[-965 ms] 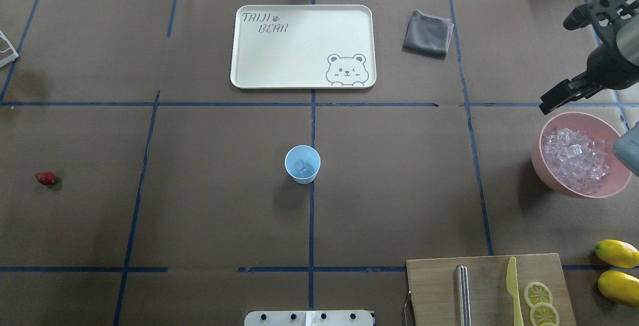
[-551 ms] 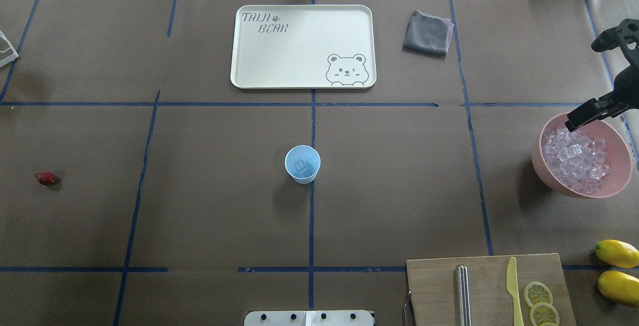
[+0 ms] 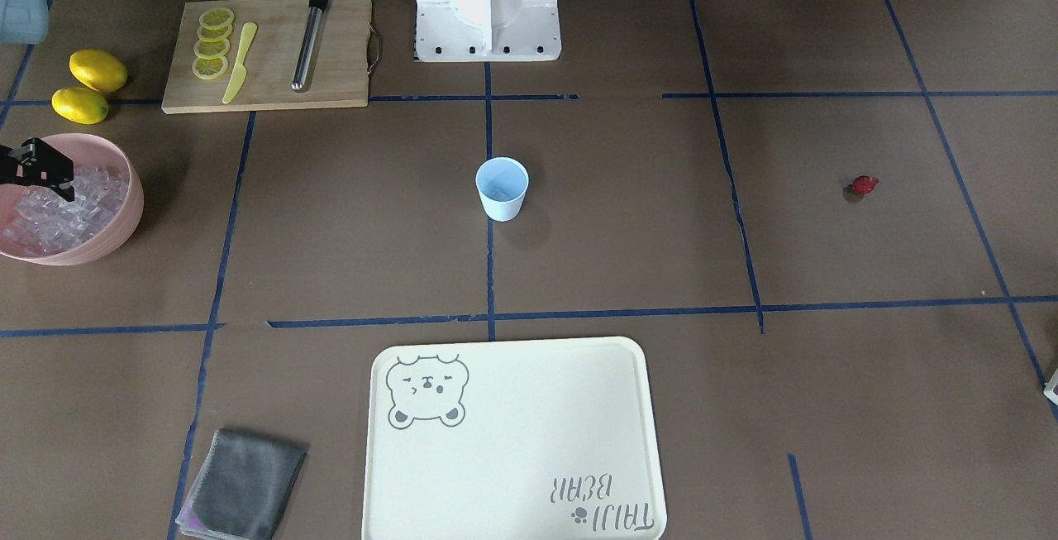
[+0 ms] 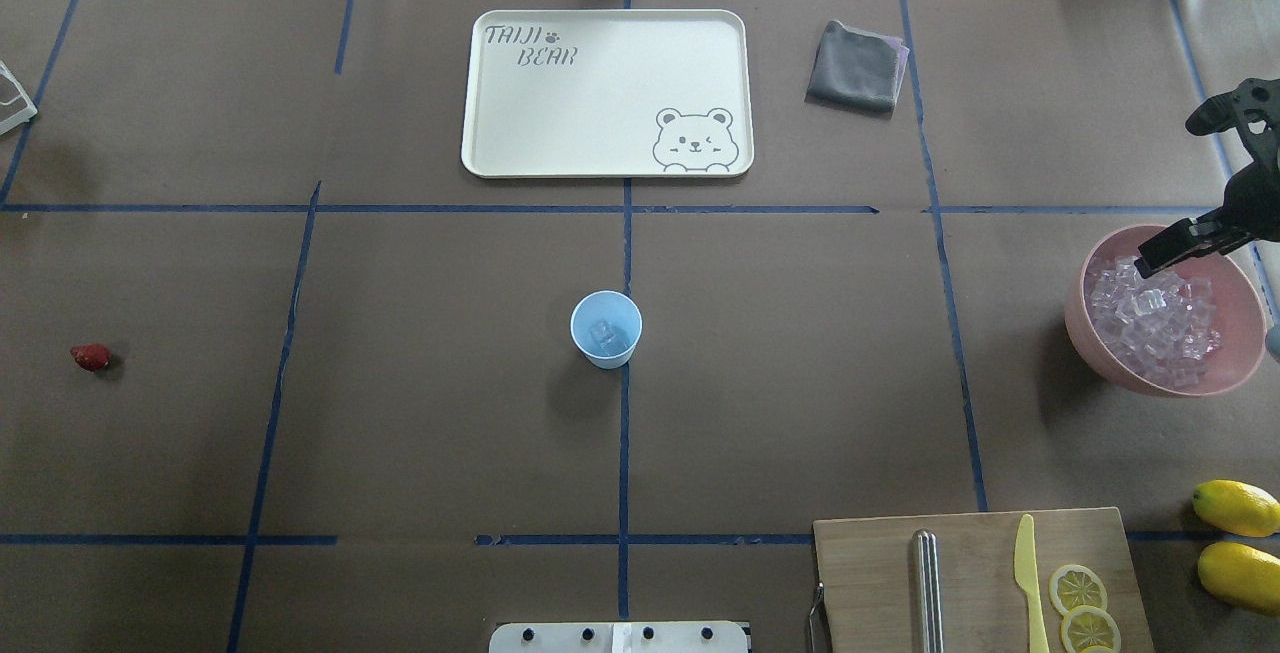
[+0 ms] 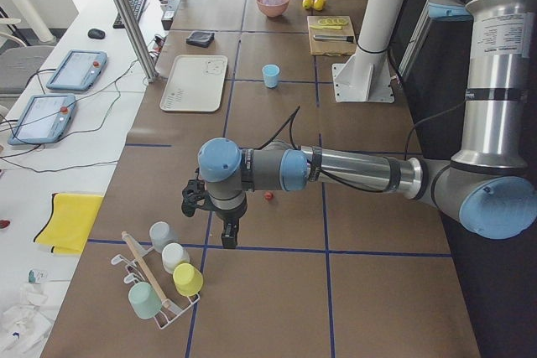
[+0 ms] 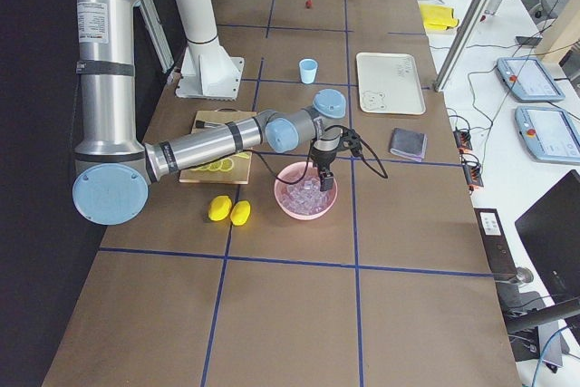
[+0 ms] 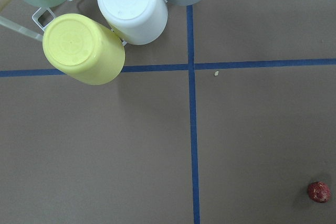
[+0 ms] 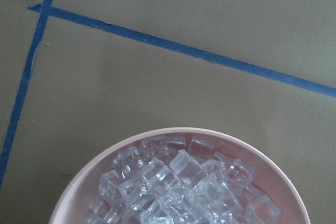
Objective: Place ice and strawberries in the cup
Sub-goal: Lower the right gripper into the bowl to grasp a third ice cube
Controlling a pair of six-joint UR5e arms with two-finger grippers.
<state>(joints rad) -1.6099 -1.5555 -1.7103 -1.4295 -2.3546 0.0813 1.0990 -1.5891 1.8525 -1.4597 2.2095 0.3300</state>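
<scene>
The pale blue cup [image 4: 606, 330] stands upright at the table's centre with one ice cube [image 4: 603, 335] in it. More ice [image 8: 178, 182] fills the pink bowl [image 4: 1085, 318] at the right edge. My right gripper [image 4: 1150, 255] hangs over the bowl's far rim, just above the cubes; its jaws are open. The dark-red strawberry [image 4: 90, 357] lies alone at the far left, and also shows in the left wrist view's lower right corner [image 7: 319, 192]. My left gripper [image 5: 228, 235] hangs near it, empty, and seen only from the side, so I cannot tell whether it is open or closed.
A cream tray [image 4: 600, 158] and a folded grey cloth [image 4: 855, 68] lie at the back. A cutting board [image 4: 870, 573] with a knife, a metal rod and lemon slices sits front right, two lemons [image 4: 1237, 507] beside it. A rack of upturned cups [image 7: 84, 48] stands past the strawberry.
The right gripper has moved right and come down over the bowl's far rim. Cup and strawberry have not moved.
</scene>
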